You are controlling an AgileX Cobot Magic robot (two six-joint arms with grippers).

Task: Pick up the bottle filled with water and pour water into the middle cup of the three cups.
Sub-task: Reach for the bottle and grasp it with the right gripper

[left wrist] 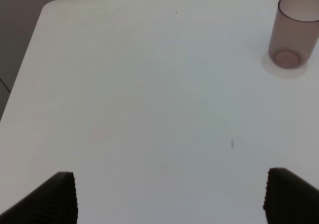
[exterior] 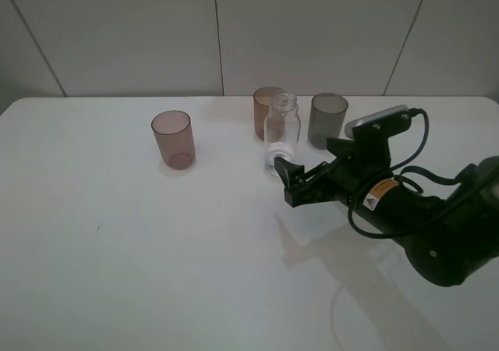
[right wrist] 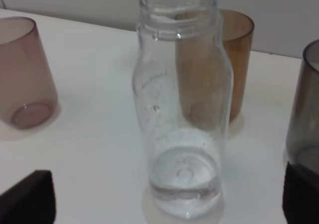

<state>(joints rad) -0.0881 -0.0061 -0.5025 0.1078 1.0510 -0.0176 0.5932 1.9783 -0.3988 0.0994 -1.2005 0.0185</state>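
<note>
The clear bottle (exterior: 281,131) stands upright and uncapped on the white table, with a little water (right wrist: 185,186) at its bottom. The amber-brown middle cup (exterior: 264,108) stands right behind it and shows through the glass in the right wrist view (right wrist: 238,59). The dark grey cup (exterior: 327,119) is to its right and the mauve-pink cup (exterior: 172,139) is farther left. My right gripper (exterior: 287,182) is open, low near the bottle's base; its fingertips (right wrist: 27,199) are still short of the bottle (right wrist: 182,109). My left gripper (left wrist: 174,199) is open and empty over bare table.
The white table (exterior: 117,249) runs to a grey panelled wall at the back. The pink cup also shows in the left wrist view (left wrist: 293,30) and the right wrist view (right wrist: 25,74). The grey cup (right wrist: 305,114) is close to one right finger.
</note>
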